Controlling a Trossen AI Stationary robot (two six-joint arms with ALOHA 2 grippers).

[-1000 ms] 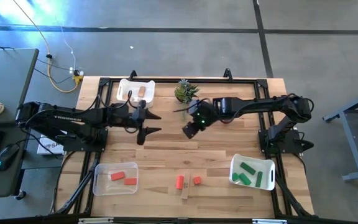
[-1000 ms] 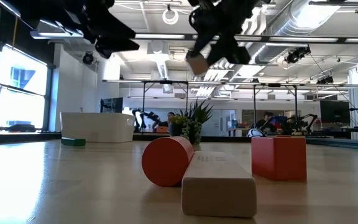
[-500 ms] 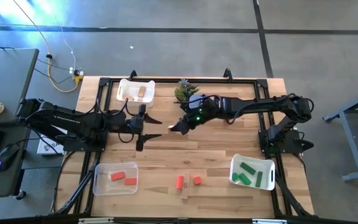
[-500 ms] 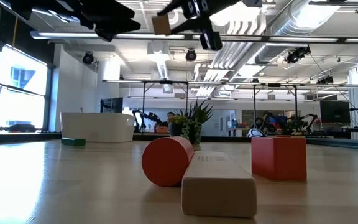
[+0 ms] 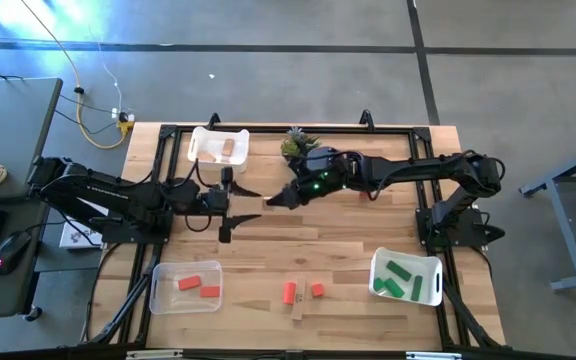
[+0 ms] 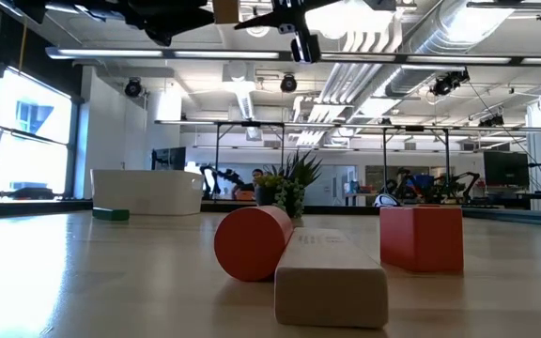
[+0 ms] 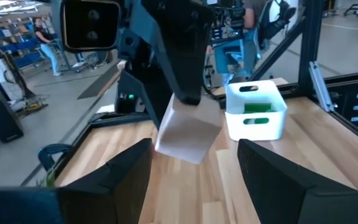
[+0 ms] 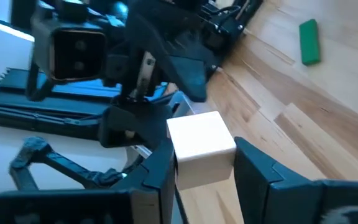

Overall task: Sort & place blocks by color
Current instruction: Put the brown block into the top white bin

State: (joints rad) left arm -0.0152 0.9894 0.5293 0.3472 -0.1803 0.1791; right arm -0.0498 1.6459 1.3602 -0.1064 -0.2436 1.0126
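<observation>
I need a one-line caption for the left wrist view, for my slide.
Handover in mid-air: the right gripper holds a tan cube out between the open left gripper's fingers.

1. Even, bright daylight covers the bench (image 5: 268,240) from overhead; shadows are faint and short.
2. In the low view, ceiling lights and a window at the side glare white, and the near block (image 6: 331,278) is soft.
3. The wrist views are blurred; the pale cube (image 8: 199,148) between the right jaws looks washed out.
</observation>
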